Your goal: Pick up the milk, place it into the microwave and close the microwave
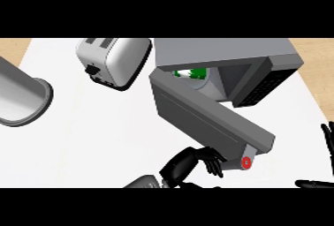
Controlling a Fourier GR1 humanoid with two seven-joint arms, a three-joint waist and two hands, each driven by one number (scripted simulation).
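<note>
Lowest in view, at six o'clock, the left hand (189, 165) sits against the outer face of the open microwave door (202, 114), close to its free end. Its fingers (214, 164) are half-bent and relaxed, holding nothing.

At nine o'clock a grey cylinder (20, 99) stands on the white bench (98, 132). A silver toaster (114, 59) lies at eleven o'clock, just beside the door's hinge side.

The door runs from that hinge down toward five o'clock and ends at a red mark (246, 162), right beside the left hand. The milk (193, 73), a green and white carton, is inside the microwave (222, 50) at twelve o'clock, partly hidden by the door's upper edge. So placing looks done, and closing is the step in hand.

To do it well, I would push near the free end, where the hand is, and sweep toward one to two o'clock along the door's arc. The fingers should stay on the outer face and off the edge, so they do not get caught as the gap shuts. The push should carry until the door lies flush with the control panel.

At four o'clock the right hand (326, 141) rests at the view's edge, its fingers straight and empty.
</note>
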